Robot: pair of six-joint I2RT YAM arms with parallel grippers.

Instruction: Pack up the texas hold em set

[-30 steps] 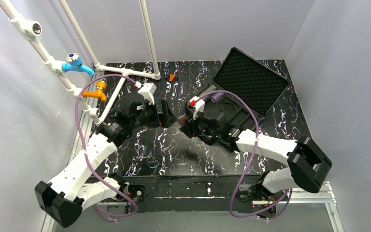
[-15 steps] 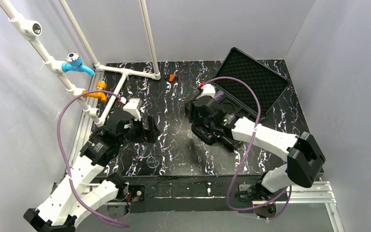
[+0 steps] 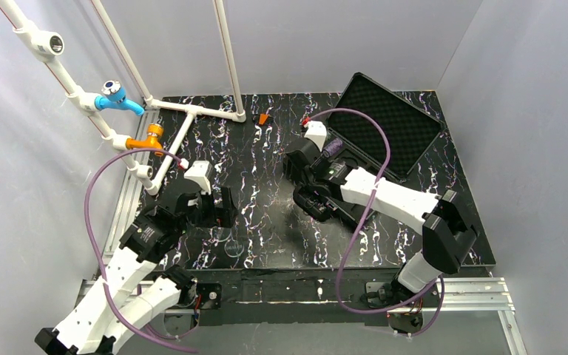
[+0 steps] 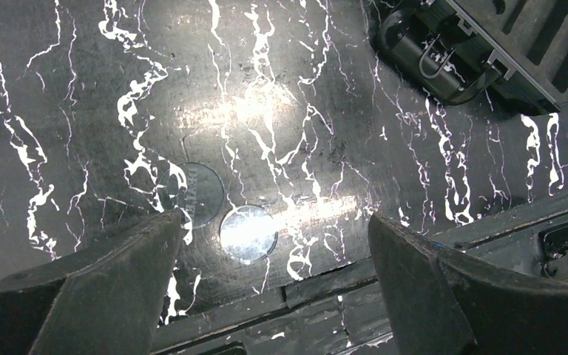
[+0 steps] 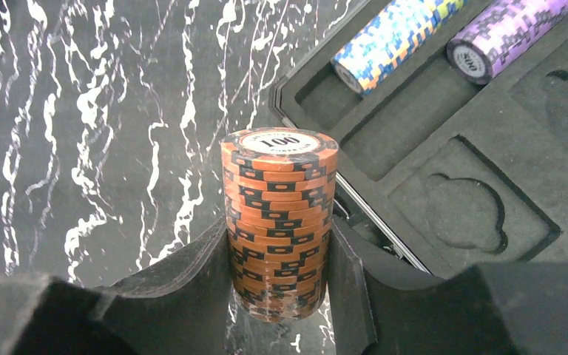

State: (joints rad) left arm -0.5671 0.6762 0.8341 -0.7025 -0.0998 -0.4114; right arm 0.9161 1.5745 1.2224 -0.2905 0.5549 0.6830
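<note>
My right jaws are clamped on the orange chip stack (image 5: pixel 279 222), just beside the open case (image 5: pixel 451 148), whose tray holds a blue stack (image 5: pixel 392 37) and a purple stack (image 5: pixel 510 29). My left jaws hang apart over the counter (image 4: pixel 266 111).

Orange-black striped chip stack (image 5: pixel 279 222), blue-yellow stack (image 5: pixel 396 37), purple stack (image 5: pixel 516 26), black white-veined table (image 5: pixel 81 148)
</note>
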